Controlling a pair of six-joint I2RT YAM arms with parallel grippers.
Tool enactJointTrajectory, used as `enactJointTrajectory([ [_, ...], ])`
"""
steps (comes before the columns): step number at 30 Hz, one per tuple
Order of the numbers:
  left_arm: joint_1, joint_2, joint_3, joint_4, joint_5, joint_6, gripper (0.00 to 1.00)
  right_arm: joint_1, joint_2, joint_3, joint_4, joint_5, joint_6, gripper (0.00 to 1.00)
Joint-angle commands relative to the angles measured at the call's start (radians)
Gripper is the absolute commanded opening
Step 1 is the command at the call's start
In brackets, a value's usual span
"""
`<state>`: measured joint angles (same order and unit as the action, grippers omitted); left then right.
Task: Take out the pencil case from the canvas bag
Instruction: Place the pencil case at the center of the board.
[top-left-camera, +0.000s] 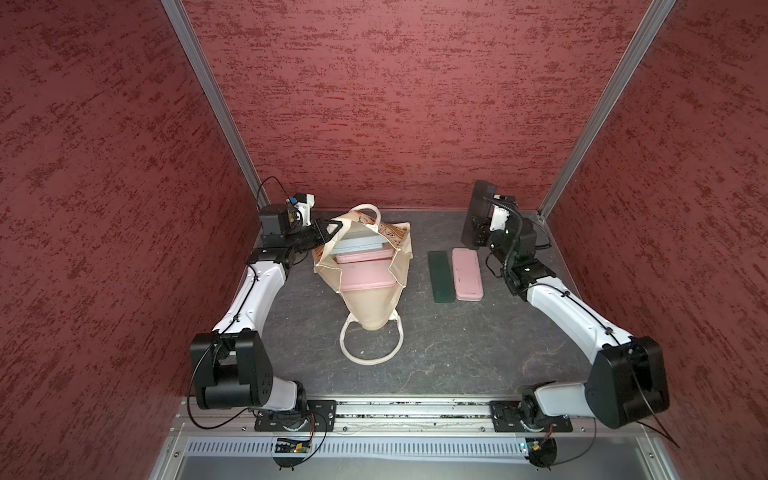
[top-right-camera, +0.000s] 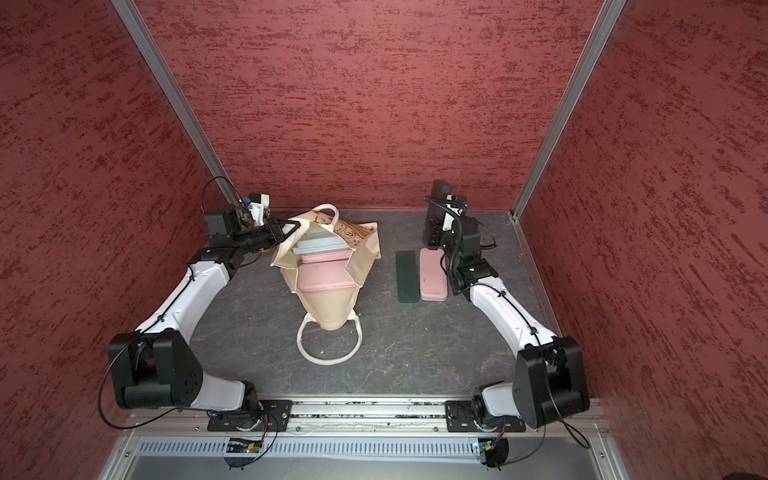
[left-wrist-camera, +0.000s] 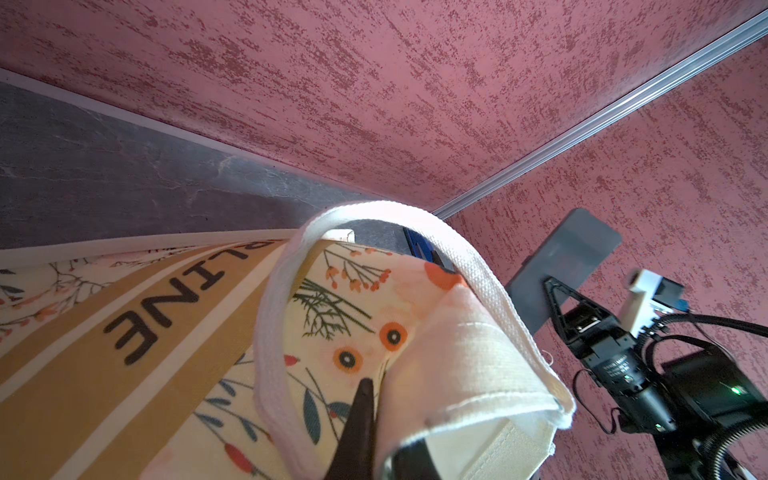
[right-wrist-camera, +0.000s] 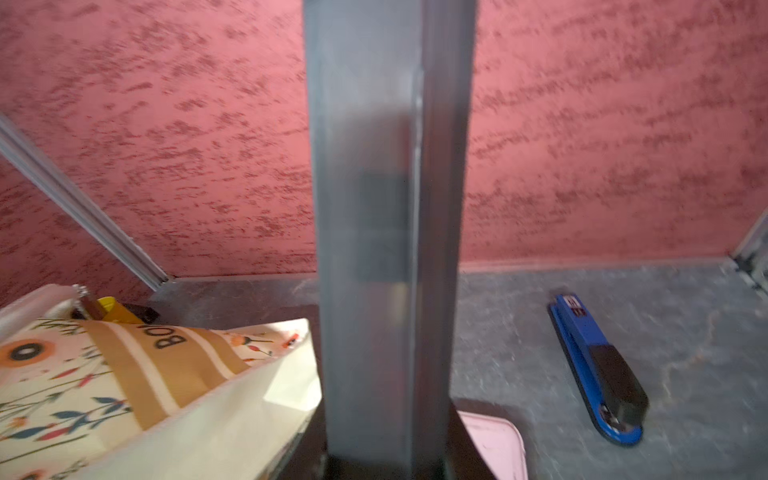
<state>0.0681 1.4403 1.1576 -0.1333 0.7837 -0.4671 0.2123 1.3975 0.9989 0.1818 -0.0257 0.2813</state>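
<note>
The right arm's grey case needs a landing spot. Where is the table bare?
Widest bare table lies in front of the green case and pink case, toward the front rail. Another patch: between the left arm and the loose handle of the canvas bag. Crowded: bag-to-green-case gap is narrow; a blue stapler lies near the back wall.

The canvas bag (top-left-camera: 370, 307) is cream, printed with orange flowers, teal leaves and dark sprigs, with a tan band lettered in black; its handles (left-wrist-camera: 382, 210) are white. Inside it, by the black left gripper (top-left-camera: 332, 227), show pink cases (top-left-camera: 368, 280) and a pale grey case (top-left-camera: 359, 243). The pencil case (top-left-camera: 478, 203) in the right gripper (top-left-camera: 482, 232) is slate grey. Just beside that gripper lie a dark green case (top-left-camera: 441, 276) and a pink case (top-left-camera: 467, 274). The stapler (right-wrist-camera: 598, 370) is blue and black. The desk (top-left-camera: 436, 353) is dark grey, pale-veined; the walls (top-left-camera: 374, 104) mottled red.
</note>
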Motion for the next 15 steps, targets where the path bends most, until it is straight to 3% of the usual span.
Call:
enactJointTrajectory([
  [1, 0.013, 0.006, -0.006, -0.004, -0.009, -0.012, 0.03, -0.071, 0.029, -0.014, -0.023, -0.115, 0.128, 0.04],
  [8, 0.015, -0.002, -0.006, 0.001, -0.003, -0.018, 0.03, -0.222, 0.069, -0.097, 0.009, -0.231, 0.222, 0.00],
  [15, 0.015, -0.005, -0.007, 0.000, -0.004, -0.018, 0.03, -0.325, 0.128, -0.095, -0.077, -0.305, 0.165, 0.03],
])
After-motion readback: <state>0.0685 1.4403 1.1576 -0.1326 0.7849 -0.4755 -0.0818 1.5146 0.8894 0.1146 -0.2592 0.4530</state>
